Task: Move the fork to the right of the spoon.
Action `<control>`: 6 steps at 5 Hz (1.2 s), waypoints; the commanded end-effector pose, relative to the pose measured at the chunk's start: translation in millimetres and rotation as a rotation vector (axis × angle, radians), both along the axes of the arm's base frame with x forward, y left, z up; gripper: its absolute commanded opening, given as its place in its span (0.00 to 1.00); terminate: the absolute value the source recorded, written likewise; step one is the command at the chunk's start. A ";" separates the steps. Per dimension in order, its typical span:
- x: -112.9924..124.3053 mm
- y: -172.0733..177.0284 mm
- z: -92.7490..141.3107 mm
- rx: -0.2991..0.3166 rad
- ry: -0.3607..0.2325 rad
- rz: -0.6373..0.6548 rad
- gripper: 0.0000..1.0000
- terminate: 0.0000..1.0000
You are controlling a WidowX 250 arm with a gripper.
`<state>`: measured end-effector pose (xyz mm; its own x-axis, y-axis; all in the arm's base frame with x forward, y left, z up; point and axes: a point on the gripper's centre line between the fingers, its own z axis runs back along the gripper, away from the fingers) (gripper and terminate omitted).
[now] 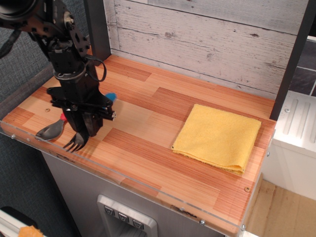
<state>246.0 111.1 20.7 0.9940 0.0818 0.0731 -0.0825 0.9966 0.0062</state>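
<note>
Where the counter (148, 148) meets its near left corner lies the spoon (51, 130): grey bowl toward the front edge, red handle running back and mostly hidden behind my arm. Just right of the spoon is my claw (80, 132), pointing down over the wood, fingers closed round the fork (76, 142). The fork's grey tines stick out below the fingertips, at or just above the counter surface near the front edge, beside the spoon's bowl; whether they touch the wood I cannot tell. The blue handle end shows behind the claw, up and to the right. Further right, bare striped wood. Toward the right end, well apart from the cutlery, a folded yellow cloth (218, 137) lies flat. Behind, a grey plank wall (207, 39).
</note>
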 end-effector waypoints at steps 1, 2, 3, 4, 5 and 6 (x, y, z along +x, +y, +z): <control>-3.4 17.4 1.2 0.021 0.052 -0.137 0.00 0.00; -5.8 20.7 -1.1 0.033 0.042 -0.141 0.00 0.00; -7.1 23.0 -0.9 0.032 0.047 -0.105 1.00 0.00; -7.4 23.8 2.4 0.029 0.026 -0.112 1.00 0.00; -6.8 24.5 11.5 0.007 0.006 -0.151 1.00 0.00; -0.9 21.4 28.4 0.012 -0.067 -0.201 1.00 0.00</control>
